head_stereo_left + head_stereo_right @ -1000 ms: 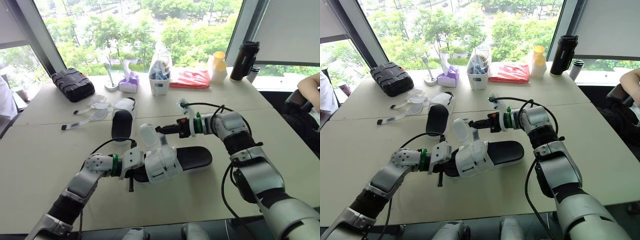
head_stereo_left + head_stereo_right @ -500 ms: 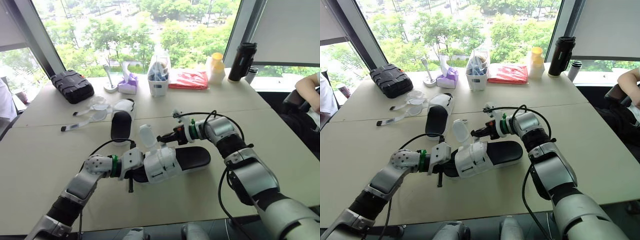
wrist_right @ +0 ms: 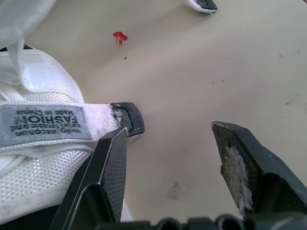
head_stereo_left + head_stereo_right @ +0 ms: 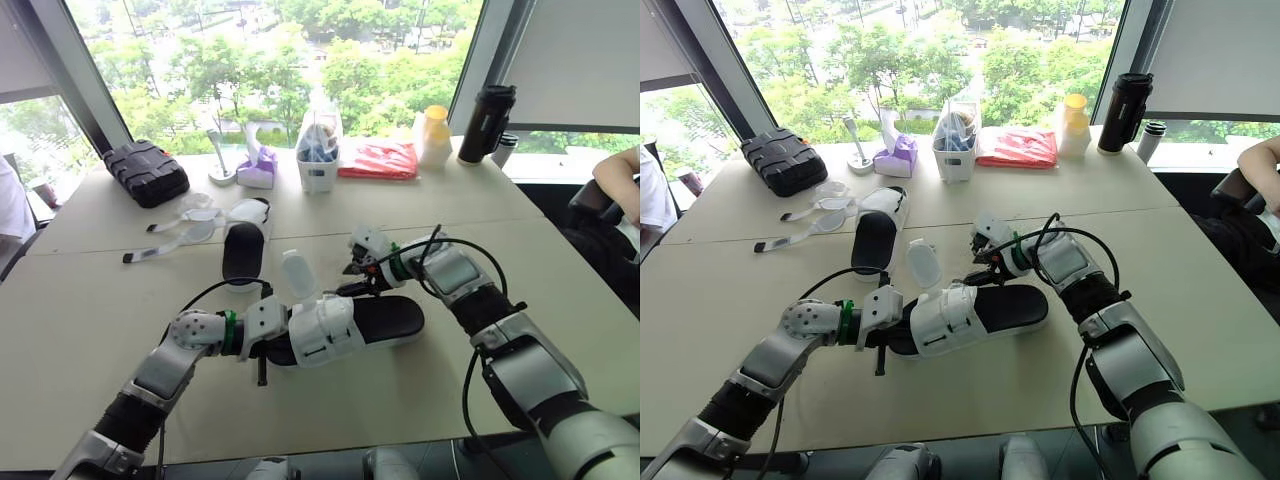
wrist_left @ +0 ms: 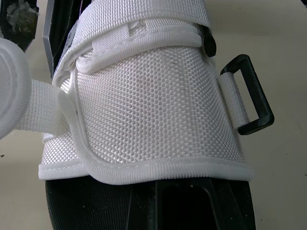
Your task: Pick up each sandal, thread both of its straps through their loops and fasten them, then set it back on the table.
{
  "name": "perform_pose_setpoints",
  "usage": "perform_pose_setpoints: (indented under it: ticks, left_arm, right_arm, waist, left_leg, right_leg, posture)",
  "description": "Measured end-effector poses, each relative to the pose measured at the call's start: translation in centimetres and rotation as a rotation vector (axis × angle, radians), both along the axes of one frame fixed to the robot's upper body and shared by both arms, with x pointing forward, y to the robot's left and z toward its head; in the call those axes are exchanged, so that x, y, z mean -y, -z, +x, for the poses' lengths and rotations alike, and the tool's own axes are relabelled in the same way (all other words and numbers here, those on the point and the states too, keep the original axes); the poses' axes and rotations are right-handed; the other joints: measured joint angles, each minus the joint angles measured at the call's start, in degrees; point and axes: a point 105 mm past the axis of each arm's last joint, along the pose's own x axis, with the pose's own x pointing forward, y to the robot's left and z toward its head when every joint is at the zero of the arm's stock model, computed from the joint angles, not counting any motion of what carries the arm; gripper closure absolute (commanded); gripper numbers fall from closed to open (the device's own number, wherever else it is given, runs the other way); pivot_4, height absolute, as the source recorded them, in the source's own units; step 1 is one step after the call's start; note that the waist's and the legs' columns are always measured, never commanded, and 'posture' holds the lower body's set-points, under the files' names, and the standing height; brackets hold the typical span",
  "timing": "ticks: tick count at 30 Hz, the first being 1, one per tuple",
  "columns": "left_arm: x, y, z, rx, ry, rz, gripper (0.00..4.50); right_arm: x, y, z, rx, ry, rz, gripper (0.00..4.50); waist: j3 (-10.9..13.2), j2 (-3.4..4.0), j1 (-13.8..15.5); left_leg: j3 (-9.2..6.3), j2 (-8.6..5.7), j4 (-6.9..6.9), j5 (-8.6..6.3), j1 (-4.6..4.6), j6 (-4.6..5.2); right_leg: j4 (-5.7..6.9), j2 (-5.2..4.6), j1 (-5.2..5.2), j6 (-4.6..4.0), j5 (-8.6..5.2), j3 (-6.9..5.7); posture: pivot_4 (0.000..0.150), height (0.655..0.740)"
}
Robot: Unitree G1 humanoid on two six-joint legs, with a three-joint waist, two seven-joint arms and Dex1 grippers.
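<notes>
The near sandal (image 4: pixel 390 316) lies mid-table, a black sole with a wide white upper (image 4: pixel 320 330). My left gripper (image 4: pixel 266 344) is shut on its end, and the left wrist view shows the white weave (image 5: pixel 144 110) and a black loop (image 5: pixel 249 96) up close. One strap with a rounded tip (image 4: pixel 297 272) stands up loose from the sandal. My right gripper (image 4: pixel 352 281) is open at the sandal's far side, nothing between its fingers. One finger (image 3: pixel 112 163) touches the black tip of a strap there. The second sandal (image 4: pixel 243 246) lies behind, its straps (image 4: pixel 185 226) spread out.
Along the window stand a black case (image 4: pixel 146 170), a purple tissue box (image 4: pixel 258 168), a white basket (image 4: pixel 320 160), a red bag (image 4: pixel 380 158), a yellow bottle (image 4: pixel 434 132) and a black flask (image 4: pixel 487 122). A person's arm (image 4: pixel 620 175) shows at the right edge.
My right gripper has opened and let go of the strap, then dropped lower against the sandal's far side. The strap's rounded end still stands up. The left arm is still.
</notes>
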Motion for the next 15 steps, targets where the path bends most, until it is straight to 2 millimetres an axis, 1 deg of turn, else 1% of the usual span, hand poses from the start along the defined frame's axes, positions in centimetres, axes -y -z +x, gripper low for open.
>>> perform_pose_setpoints:
  ticks: [2, 3, 5, 7, 9, 11, 12, 15]
  left_arm:
    - [0.0, 0.0, 0.0, 0.001, 0.0, 0.0, 4.5]
    - [0.0, -0.1, 0.1, 0.002, 0.0, 0.0, 4.5]
    - [0.0, -0.1, 0.1, 0.003, 0.0, -0.001, 4.5]
    - [0.0, -0.1, 0.1, 0.002, 0.001, -0.001, 4.5]
    - [0.0, -0.1, 0.1, 0.002, 0.001, -0.001, 4.5]
    - [0.0, -0.1, 0.1, 0.002, 0.001, -0.001, 4.5]
    - [0.0, -0.1, 0.1, 0.002, 0.001, -0.001, 4.5]
    - [0.0, -0.1, 0.1, 0.002, 0.001, 0.0, 4.5]
  right_arm:
    - [-0.2, -0.4, 0.8, 0.006, 0.055, 0.059, 1.49]
    - [-0.3, -1.1, 1.2, 0.019, 0.073, 0.084, 1.49]
    - [-0.4, -3.4, 2.1, 0.049, 0.098, 0.142, 1.49]
    - [-0.7, -6.4, 2.7, 0.078, 0.108, 0.205, 1.49]
    - [-1.0, -8.2, 2.7, 0.02, 0.124, 0.283, 1.49]
    - [-1.4, -9.0, 2.0, -0.124, 0.13, 0.369, 1.49]
    - [-1.6, -9.0, 1.6, -0.182, 0.13, 0.389, 1.49]
    - [-2.1, -8.2, 0.4, -0.342, 0.121, 0.428, 1.49]
  waist:
    - [0.01, 0.02, -0.01]
    - [0.02, 0.03, 0.01]
    - [0.02, 0.03, 0.06]
    - [0.02, 0.03, 0.07]
    - [0.02, 0.02, 0.07]
    - [0.02, 0.02, 0.08]
    - [0.02, 0.02, 0.08]
    - [0.02, 0.03, 0.05]
  left_leg:
    - [0.01, 0.0, 0.0, 0.0, -0.02, 0.0]
    - [0.01, 0.0, 0.01, 0.01, -0.05, -0.01]
    - [0.0, 0.0, 0.01, 0.01, -0.07, -0.01]
    - [-0.01, 0.0, 0.0, 0.01, -0.06, -0.01]
    - [-0.03, 0.0, -0.01, 0.01, -0.06, 0.0]
    - [-0.03, 0.0, -0.01, 0.0, -0.06, 0.0]
    - [-0.04, 0.0, -0.01, 0.0, -0.06, 0.0]
    - [-0.03, 0.0, -0.01, 0.0, -0.08, 0.0]
  right_leg:
    - [0.01, 0.0, -0.03, -0.01, 0.0, 0.02]
    - [0.01, 0.0, -0.06, -0.01, 0.01, 0.03]
    - [0.01, 0.0, -0.08, -0.01, 0.01, 0.02]
    - [0.0, 0.0, -0.08, -0.01, 0.0, 0.02]
    - [0.0, 0.0, -0.06, -0.02, 0.0, 0.02]
    - [0.0, 0.0, -0.06, -0.03, 0.0, 0.02]
    - [0.0, 0.0, -0.06, -0.03, 0.0, 0.02]
    - [0.0, 0.0, -0.07, -0.03, 0.0, 0.02]
  posture:
    - [0.15, 0.74]
    - [0.15, 0.74]
    - [0.15, 0.74]
    - [0.15, 0.74]
    - [0.15, 0.74]
    - [0.15, 0.74]
    - [0.15, 0.74]
    - [0.15, 0.74]
